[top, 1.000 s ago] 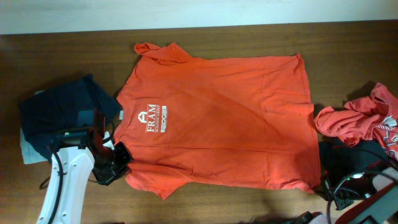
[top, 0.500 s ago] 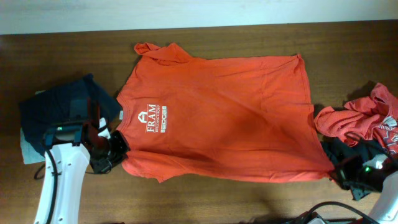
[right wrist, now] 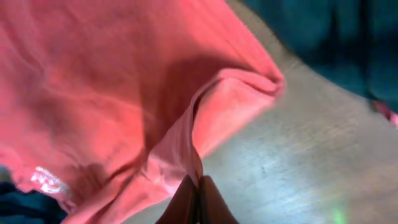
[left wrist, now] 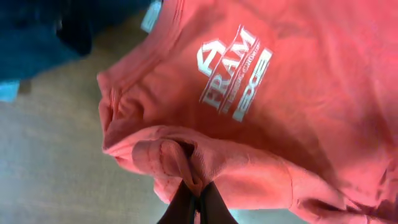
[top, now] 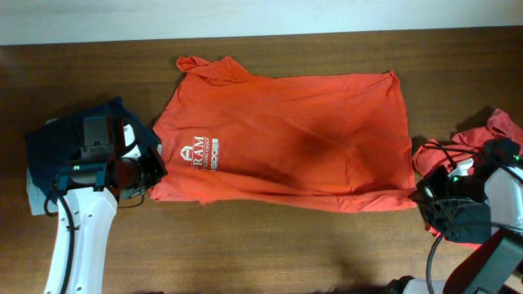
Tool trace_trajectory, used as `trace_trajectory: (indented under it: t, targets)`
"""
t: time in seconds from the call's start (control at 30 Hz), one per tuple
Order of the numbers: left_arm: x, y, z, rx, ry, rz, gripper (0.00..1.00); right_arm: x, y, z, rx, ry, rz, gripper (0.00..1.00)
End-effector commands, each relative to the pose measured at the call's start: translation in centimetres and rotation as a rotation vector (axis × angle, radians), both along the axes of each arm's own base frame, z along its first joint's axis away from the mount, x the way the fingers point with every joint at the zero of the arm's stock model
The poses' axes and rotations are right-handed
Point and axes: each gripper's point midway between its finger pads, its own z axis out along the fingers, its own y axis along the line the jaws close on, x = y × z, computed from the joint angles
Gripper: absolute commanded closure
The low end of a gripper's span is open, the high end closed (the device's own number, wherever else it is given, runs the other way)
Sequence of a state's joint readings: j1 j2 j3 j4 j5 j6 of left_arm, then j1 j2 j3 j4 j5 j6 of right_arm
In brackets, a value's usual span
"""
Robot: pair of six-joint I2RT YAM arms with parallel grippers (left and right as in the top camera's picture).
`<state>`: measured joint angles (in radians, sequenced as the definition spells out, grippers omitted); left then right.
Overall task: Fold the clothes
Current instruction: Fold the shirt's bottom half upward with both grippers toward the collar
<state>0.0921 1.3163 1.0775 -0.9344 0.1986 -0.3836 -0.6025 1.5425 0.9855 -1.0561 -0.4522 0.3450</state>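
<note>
An orange T-shirt (top: 294,135) with a white "FRAM" print lies spread on the wooden table, its near edge lifted and carried toward the far side. My left gripper (top: 149,175) is shut on the shirt's near-left corner; the left wrist view shows the cloth (left wrist: 186,155) bunched between the fingers (left wrist: 196,198). My right gripper (top: 418,194) is shut on the near-right hem corner; the right wrist view shows the fingers (right wrist: 198,186) pinching a fold of the shirt (right wrist: 124,81).
A dark navy garment (top: 73,147) lies at the left beside the left arm. A crumpled red garment (top: 478,155) and dark cloth (top: 466,216) lie at the right by the right arm. Bare wood runs along the near edge.
Both grippers have moved away from the near edge toward the far side, pulling the shirt's near hem up and over, so the visible shirt is shorter front to back.
</note>
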Motion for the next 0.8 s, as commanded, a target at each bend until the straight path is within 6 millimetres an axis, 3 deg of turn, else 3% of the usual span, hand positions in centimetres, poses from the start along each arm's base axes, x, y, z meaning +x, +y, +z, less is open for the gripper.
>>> trace_trajectory:
  t: [0.0, 0.4, 0.63, 0.77]
  targets:
    - [1.2, 0.5, 0.7, 0.036, -0.049, -0.011, 0.99, 1.6, 0.2, 0.7, 0.034, -0.05, -0.04, 0.96]
    - [1.7, 0.1, -3.6, 0.051, 0.088, -0.05, 0.99, 4.8, -1.2, 1.3, 0.02, -0.162, -0.136, 0.96]
    - [2.1, 0.5, -4.1, 0.072, 0.091, -0.042, 0.99, 7.4, -2.5, 2.1, -0.005, -0.271, -0.168, 0.96]
    - [3.1, 0.7, -3.9, 0.084, 0.05, -0.037, 0.99, 8.5, -2.2, 1.8, -0.013, -0.293, -0.146, 0.95]
